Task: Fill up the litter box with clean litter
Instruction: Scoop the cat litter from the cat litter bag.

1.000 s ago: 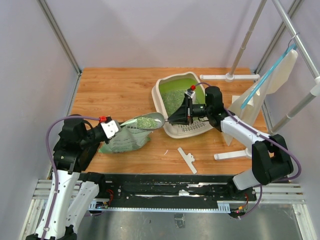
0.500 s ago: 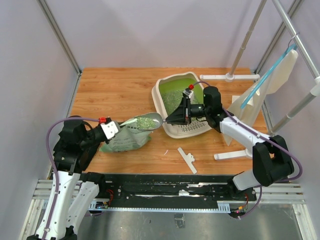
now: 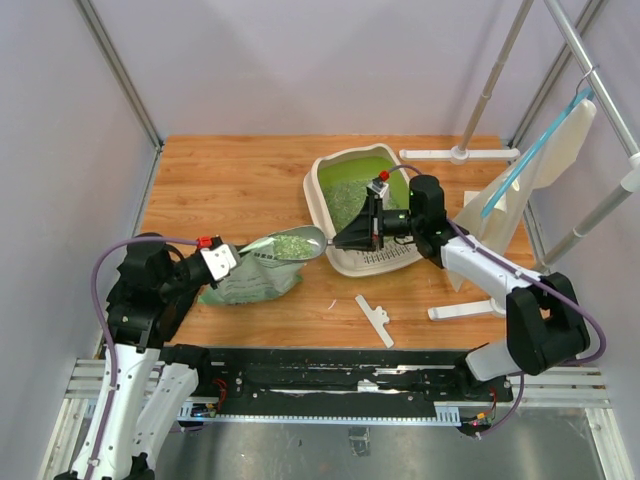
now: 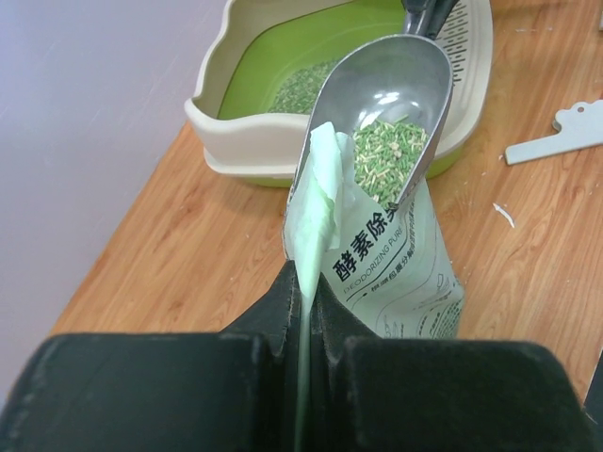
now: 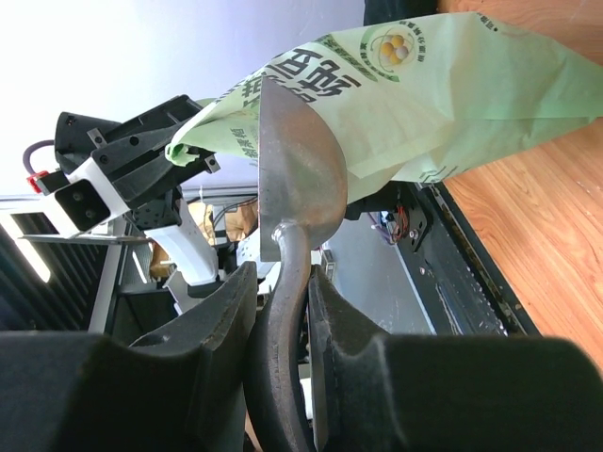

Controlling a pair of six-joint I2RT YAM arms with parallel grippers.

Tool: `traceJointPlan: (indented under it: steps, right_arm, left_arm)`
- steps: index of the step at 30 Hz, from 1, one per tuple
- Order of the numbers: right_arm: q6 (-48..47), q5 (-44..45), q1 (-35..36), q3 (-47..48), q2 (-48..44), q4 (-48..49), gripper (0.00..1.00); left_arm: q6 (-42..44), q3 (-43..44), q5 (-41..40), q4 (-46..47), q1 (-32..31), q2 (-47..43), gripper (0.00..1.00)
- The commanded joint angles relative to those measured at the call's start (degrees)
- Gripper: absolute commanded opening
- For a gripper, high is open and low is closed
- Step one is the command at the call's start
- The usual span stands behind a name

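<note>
Overhead, the 2 arms meet mid-table. The left gripper (image 3: 232, 255), shut tight, pinches the top edge of the light green printed plastic bag (image 3: 250, 282), probably to hold its mouth up. The right gripper (image 3: 350, 238), closed on the handle, carries the silver metal scoop (image 3: 295, 242) level at that mouth, likely against spills. The cream-white rounded plastic litter box (image 3: 314, 198) sits just beyond, its green floor partly covered with clean litter (image 3: 348, 200).

From the left wrist, thin film crumples between the jaws, and pale gravelly granules heap in the scoop's glossy bowl.

From the right wrist, the scoop's smooth curved underside shows, with its handle clamped between both fingers.
</note>
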Motion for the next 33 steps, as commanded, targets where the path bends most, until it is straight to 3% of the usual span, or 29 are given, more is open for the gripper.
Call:
traceJointPlan:
  steps: [1, 19, 33]
  right_arm:
    - [-1.0, -0.2, -3.2, -0.9, -3.0, 0.4, 0.01]
    - [-8.0, 0.0, -6.8, 0.9, -7.8, -11.4, 0.01]
    - [-8.2, -0.2, -8.4, 1.3, -11.2, -13.1, 0.01]
  left_arm:
    - [1.6, 3.7, 3.3, 15.2, -0.3, -2.8, 0.00]
    - [0.7, 2.8, 3.0, 16.6, -0.3, -3.7, 0.01]
    - [0.5, 2.2, 2.9, 16.5, -0.3, -4.1, 0.01]
